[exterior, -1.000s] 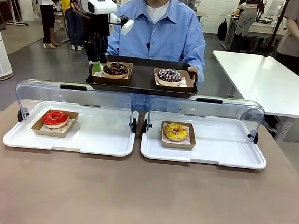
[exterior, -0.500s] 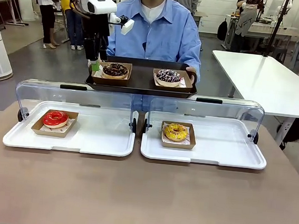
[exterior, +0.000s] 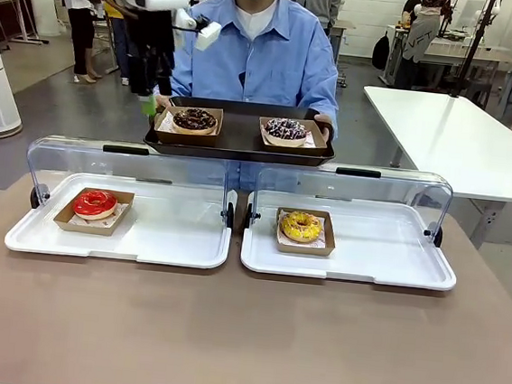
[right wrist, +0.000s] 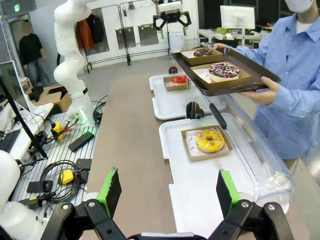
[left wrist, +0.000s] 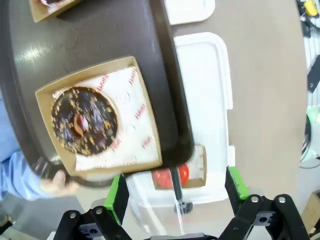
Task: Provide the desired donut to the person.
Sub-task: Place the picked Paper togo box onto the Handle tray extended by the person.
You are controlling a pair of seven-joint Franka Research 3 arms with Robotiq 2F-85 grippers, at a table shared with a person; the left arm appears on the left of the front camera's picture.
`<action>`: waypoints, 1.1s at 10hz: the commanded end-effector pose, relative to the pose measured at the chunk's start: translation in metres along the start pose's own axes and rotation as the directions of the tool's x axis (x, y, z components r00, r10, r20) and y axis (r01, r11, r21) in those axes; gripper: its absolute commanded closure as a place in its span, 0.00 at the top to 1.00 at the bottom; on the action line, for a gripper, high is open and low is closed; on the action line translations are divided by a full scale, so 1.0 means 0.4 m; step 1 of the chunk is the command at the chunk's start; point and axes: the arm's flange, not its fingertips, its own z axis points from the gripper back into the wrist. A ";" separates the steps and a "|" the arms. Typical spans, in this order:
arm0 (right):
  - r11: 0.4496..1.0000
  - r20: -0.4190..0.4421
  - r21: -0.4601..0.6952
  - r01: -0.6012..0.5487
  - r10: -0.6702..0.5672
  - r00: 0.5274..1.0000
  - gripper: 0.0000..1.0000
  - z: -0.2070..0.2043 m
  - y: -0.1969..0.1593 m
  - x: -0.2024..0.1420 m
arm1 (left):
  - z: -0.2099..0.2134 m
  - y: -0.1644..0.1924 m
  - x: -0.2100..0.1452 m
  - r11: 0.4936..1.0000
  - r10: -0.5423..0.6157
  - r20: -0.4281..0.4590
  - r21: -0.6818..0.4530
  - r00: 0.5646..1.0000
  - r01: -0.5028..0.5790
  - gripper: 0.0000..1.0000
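Note:
The person (exterior: 269, 53) in a light-blue shirt holds a dark tray (exterior: 241, 141) beyond the table. On it a chocolate donut (exterior: 195, 120) sits in a cardboard box on the left, and a sprinkled donut (exterior: 286, 129) on the right. My left gripper (exterior: 150, 100) hangs open just above the tray's left end, holding nothing. In the left wrist view the chocolate donut (left wrist: 83, 120) lies beyond the open left gripper (left wrist: 177, 192). My right gripper (right wrist: 168, 192) is open and empty, back over the table's right side.
Two white trays with raised clear lids stand on the brown table. The left tray (exterior: 169, 247) holds a red donut (exterior: 94, 203). The right tray (exterior: 386, 259) holds a yellow donut (exterior: 301, 225). A white table (exterior: 461, 139) stands at the far right.
My left gripper has opened fully and risen up and to the left, away from the chocolate donut's box. The person has kept the tray at about the same height.

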 end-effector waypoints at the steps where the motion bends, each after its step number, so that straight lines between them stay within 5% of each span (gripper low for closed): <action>1: 1.000 0.003 0.001 -0.003 0.003 1.000 1.00 -0.002 -0.001 0.002 | 0.049 -0.152 -0.104 0.997 -0.003 0.063 0.078 0.998 -0.002 1.00; 5: 1.000 0.003 0.001 -0.003 0.003 1.000 1.00 -0.002 -0.001 0.002 | 0.069 -0.290 -0.241 0.992 0.074 0.132 0.093 0.989 -0.086 1.00; 11: 1.000 0.003 0.001 -0.003 0.003 1.000 1.00 -0.002 -0.001 0.002 | -0.024 -0.282 -0.270 0.991 0.100 0.054 0.079 0.993 -0.104 1.00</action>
